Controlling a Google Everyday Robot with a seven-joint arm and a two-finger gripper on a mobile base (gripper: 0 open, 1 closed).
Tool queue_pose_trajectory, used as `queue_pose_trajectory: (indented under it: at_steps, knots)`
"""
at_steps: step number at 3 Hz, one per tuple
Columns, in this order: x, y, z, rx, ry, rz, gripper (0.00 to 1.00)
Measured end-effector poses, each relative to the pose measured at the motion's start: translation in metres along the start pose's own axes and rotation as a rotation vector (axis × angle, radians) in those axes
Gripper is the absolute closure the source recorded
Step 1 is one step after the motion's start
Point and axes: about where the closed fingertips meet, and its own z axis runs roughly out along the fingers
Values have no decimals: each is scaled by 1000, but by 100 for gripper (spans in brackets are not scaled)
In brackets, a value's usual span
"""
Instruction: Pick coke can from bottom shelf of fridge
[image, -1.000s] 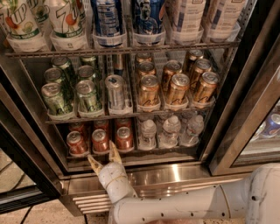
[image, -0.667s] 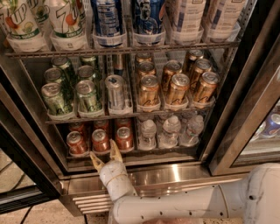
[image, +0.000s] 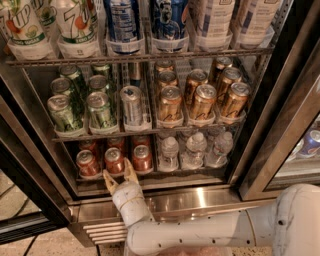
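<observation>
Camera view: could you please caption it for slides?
Open gripper poised before a coke can on the bottom shelf of the fridge.

Heads of top bottles (image: 75, 22) cropped by upper edge, rear coke cans (image: 116, 143) half hidden, tool (image: 119, 176) before bottom shelf (image: 170, 175)

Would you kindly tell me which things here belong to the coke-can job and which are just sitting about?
Job: front middle coke can, bottom shelf, fridge, hand, open, just in front of that can.
Bystanders: green cans, gold cans, water bottles, 7UP bottles.
</observation>
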Motion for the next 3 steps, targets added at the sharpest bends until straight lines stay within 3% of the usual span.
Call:
queue_pose_trajectory:
  at_steps: [3]
  knots:
    - [2,-9,27,57,-1,-6,46]
